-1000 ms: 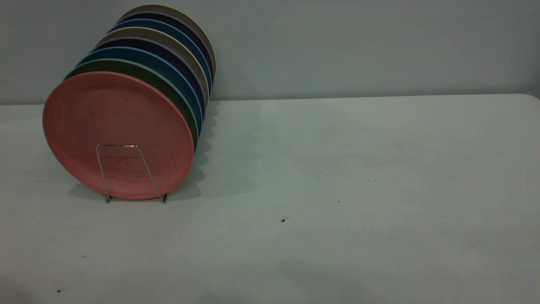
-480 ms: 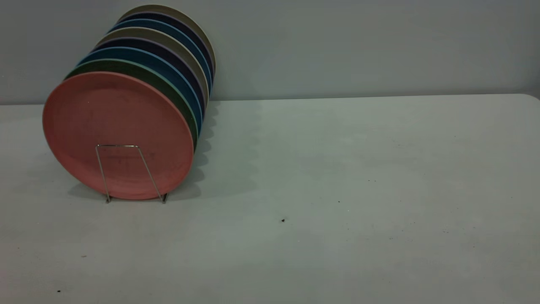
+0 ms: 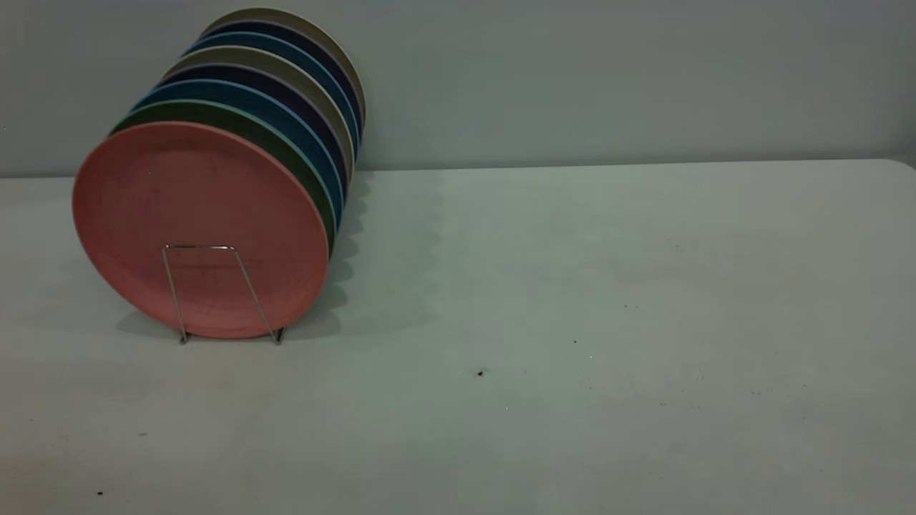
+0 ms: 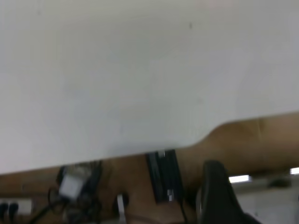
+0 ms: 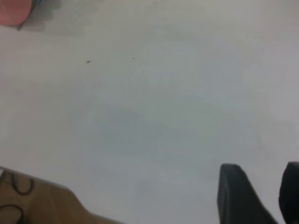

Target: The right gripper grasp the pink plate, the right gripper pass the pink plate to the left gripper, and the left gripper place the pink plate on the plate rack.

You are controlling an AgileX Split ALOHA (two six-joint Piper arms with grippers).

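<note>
pink plate [image 3: 200, 229] racked, fingers [image 5: 238, 193] well apart

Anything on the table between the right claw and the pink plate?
No. In the right wrist view only bare white table runs from the right claw, its fingers apart, to the pink plate at the far corner, besides a few dark specks.

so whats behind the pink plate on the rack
Behind the pink plate stands a row of plates on edge: a green plate first, then blue, dark and grey-tan rims. Only their upper right edges show; the pink plate covers the rest, and most of the plate rack.
</note>
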